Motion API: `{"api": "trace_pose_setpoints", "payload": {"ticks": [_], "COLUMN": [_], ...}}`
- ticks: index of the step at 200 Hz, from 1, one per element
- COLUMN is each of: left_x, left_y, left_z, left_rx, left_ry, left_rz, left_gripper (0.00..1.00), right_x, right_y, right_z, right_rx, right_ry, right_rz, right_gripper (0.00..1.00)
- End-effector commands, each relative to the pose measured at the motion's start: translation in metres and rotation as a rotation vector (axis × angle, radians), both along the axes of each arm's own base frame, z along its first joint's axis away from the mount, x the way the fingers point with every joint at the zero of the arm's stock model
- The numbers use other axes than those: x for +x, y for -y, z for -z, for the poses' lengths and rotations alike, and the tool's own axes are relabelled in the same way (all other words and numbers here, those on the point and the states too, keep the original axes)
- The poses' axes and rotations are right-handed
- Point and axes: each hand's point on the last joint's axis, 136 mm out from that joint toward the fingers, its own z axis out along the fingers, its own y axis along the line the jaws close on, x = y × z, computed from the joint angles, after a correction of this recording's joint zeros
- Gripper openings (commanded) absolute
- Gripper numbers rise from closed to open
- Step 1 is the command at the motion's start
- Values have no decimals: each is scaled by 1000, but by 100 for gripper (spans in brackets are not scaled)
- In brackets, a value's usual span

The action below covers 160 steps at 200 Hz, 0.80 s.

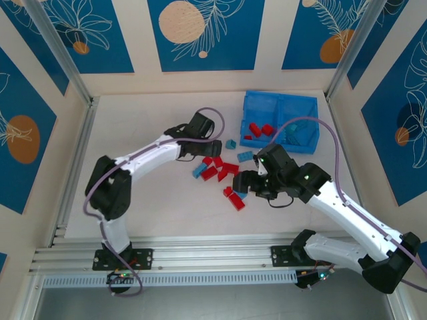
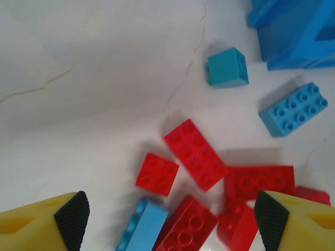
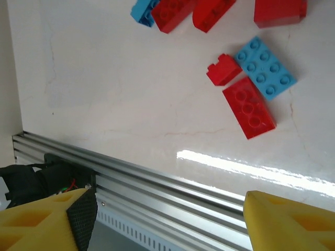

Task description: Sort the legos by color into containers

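Blue bin: it sits at the far right of your bench, with two compartments side by side and a divider wall between them.
Left compartment: a few red legos lie inside.
Right compartment: light-blue legos lie inside; from above you cannot count them surely.
Loose legos: a mixed red and light-blue scatter lies on the bench just in front of the bin, between your two hands.
Left hand: the jaws stand wide and hold nothing. Your wrist camera shows a long red brick below the gap, and a light-blue cube farther off, near the bin's corner.
Right hand: the jaws stand wide and hold nothing. It hangs over the near side of the scatter, and its camera shows a red brick touching a light-blue plate.
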Motion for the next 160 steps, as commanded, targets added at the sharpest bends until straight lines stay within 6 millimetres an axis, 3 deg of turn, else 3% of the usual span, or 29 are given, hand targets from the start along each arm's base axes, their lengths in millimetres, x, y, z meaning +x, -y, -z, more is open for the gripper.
{"api": "trace_pose_setpoints", "payload": {"ticks": [1,47,95,160], "left_x": [9,24,20,-3], "left_y": [9,17,39,21], "left_z": [16,62,94,121], "left_rx": [-39,57,41,188], "left_ry": [-107,-213,-296,-376], "left_rz": [-93,-134,-34,-12], "left_gripper": [79,74,68,55], "right_x": [-7,-13,-21,-21], "right_y": [15,30,40,43], "right_z": [2,1,9,10], "right_rx": [-41,-40,-54,-52], "right_ry": [-23,10,-5,-3], "right_rz": [64,114,140,160], "right_gripper": [76,78,78,79]}}
